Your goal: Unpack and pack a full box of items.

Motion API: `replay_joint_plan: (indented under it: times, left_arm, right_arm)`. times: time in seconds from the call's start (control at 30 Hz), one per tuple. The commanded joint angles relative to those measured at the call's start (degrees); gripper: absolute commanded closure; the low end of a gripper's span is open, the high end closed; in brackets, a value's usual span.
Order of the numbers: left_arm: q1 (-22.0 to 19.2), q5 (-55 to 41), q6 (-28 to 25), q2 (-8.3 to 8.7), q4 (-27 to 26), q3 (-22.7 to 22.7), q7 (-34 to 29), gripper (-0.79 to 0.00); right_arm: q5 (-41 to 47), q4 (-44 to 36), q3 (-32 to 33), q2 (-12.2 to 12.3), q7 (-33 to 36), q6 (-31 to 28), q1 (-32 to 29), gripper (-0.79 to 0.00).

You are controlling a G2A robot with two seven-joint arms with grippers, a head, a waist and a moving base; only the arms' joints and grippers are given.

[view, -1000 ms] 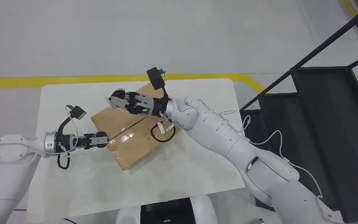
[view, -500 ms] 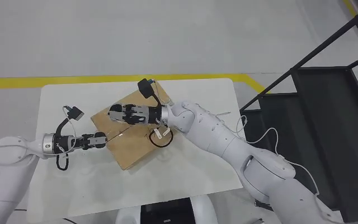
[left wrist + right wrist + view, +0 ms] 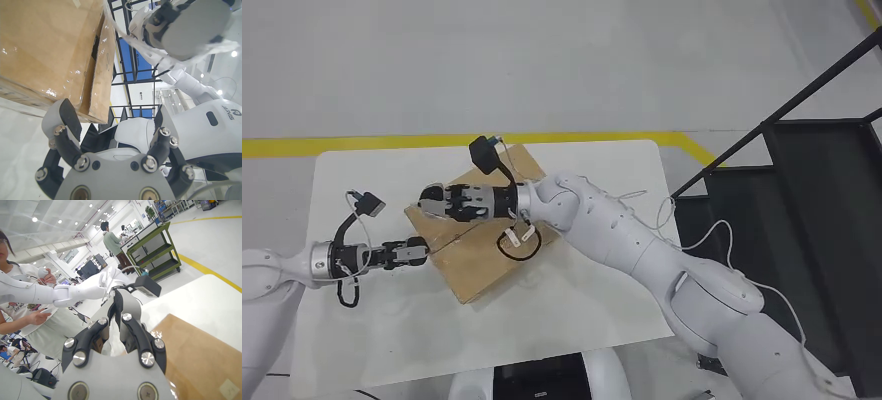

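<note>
Left gripper (image 3: 113,111): yours, low at the box's near-left side. Its fingers are wide apart and hold nothing. One pad (image 3: 70,117) sits just under a flap corner; touching or only close, I cannot tell.
Right gripper (image 3: 428,202): over the box's far-left corner, fingers pressed together.
Film strand (image 3: 121,32): pale and thin, running from the box's top edge to the right gripper. Whether it is pinched between the fingers cannot be told.
Box (image 3: 477,265): brown cardboard, set askew on the table with both grippers at its left end. The top flaps are down, with a dark gap along the seam.
Flap edge (image 3: 94,83): raw corrugated board, standing slightly proud of the flap beside it.
Handling: judged stiff in the walls, with flaps that will bend. The taped faces shine, so expect them to be slippery. If the box is full, as the task says, expect it to be heavy.
Hold: take the bare flap edge near the seam, not the glossy tape. Lift the flap rather than the whole box.
Table (image 3: 612,165): white, bearing the box.
</note>
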Motion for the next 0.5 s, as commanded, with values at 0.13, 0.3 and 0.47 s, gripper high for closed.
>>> replay_joint_plan:
  times: [0.13,0.3,0.47]
  left_arm:
    - [0.36,-0.04,0.20,-0.01,-0.21,-0.23,0.11,-0.785]
    - [0.16,-0.34,0.26,0.04,-1.01,-0.94,0.18,-0.785]
    - [0.82,-1.86,-0.13,0.23,-2.08,-2.81,0.69,-0.785]
  right_arm:
    - [-4.25,-0.38,-0.60,0.00,-4.04,0.00,0.43,0.000]
    - [-7.66,1.46,-1.40,0.30,-6.18,0.00,1.41,0.000]
    - [-10.59,1.62,-2.08,0.80,-8.72,0.00,2.29,0.000]
